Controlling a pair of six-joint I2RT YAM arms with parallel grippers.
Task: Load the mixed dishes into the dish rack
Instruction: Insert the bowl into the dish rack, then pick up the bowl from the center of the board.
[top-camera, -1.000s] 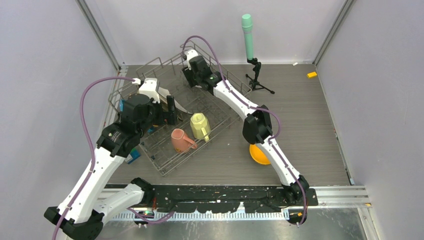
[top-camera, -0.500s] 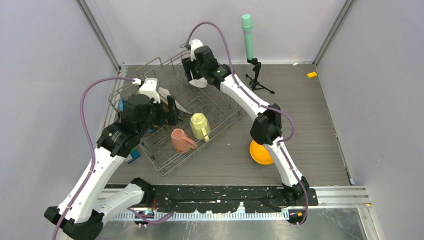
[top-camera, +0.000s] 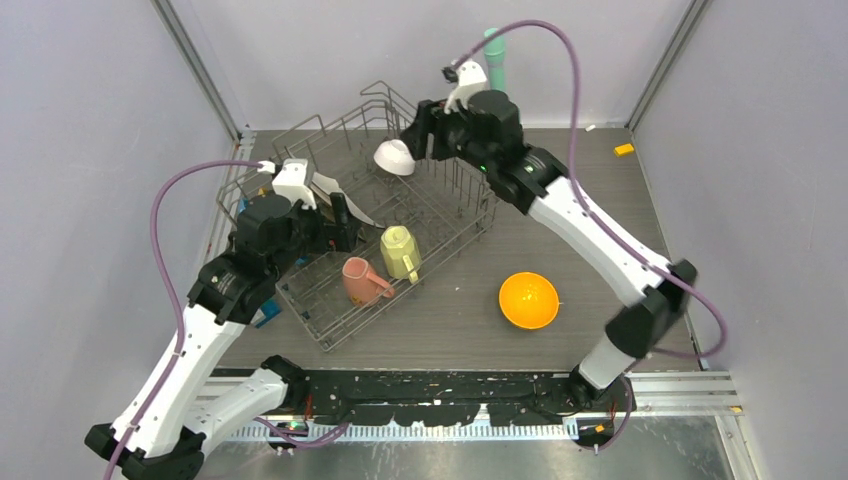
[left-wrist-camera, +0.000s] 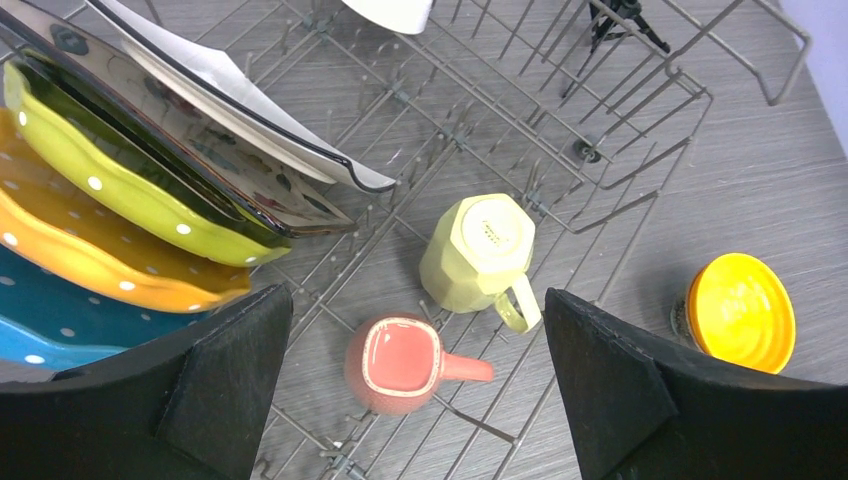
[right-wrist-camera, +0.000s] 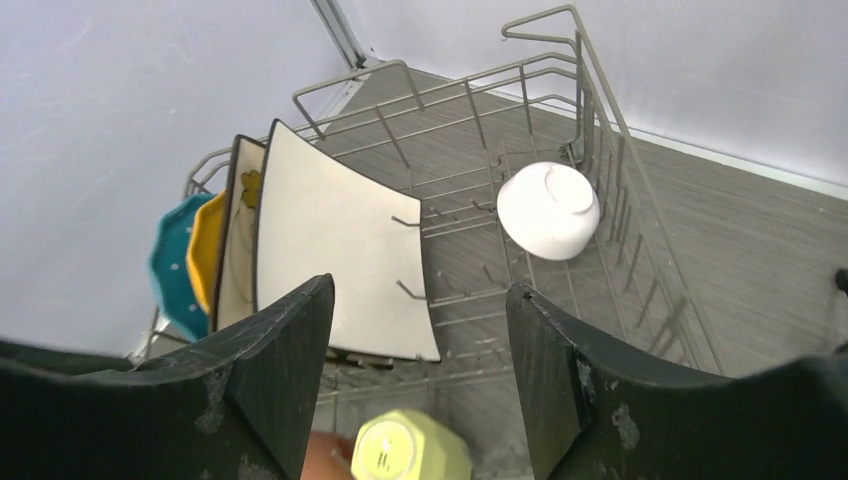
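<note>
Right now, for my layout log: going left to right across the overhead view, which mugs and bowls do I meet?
Pink mug, pale-yellow mug, orange bowl. The white bowl shares the pale-yellow mug's span, so it is left out.

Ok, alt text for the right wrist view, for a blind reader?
A round white bowl lies tipped inside a grey wire dish rack, by its right wall, framed by the open right gripper. A white square plate stands on edge at left, an orange plate and a teal plate behind it; a pale-yellow mug sits nearest.
</note>
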